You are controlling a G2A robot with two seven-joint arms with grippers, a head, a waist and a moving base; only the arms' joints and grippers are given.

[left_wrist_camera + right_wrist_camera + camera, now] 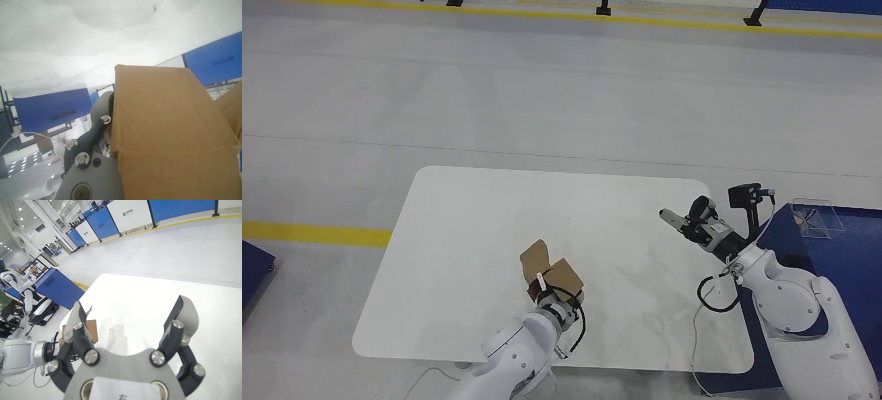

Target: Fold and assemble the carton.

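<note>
- Cardboard is sitting in the left tool (544, 287) near the front edge of the desk (492, 230). The carton (548, 268) is riding on the arm's end with two flaps splaying upward and the box not yet squared.
- Over the desk's right part, the right tool (130, 306) is hanging wide open with nothing in it, well apart from the carton.
- Judging from the left wrist view, the left tool is gripping a single thin panel. A push from the other arm is likely bending or creasing that panel, or twisting the carton out of the grip, instead of folding a flap on its score line.
- The carton is being held close to the desk's front edge, but a slip is probably sending it onto the desk.
- The flaps are standing at odd angles, so a wide-open tool coming in could be catching the wrong one or folding it outward.
- In the left wrist view the cardboard is covering most of the left tool. One finger (100, 104) is lying against the panel and the other is sitting behind it, so I am inferring the clamp rather than seeing it.
- I cannot tell whether the carton's underside is touching the desk, or how many flaps are folded in. In the right wrist view a finger of the right tool is overlapping part of the carton.
</note>
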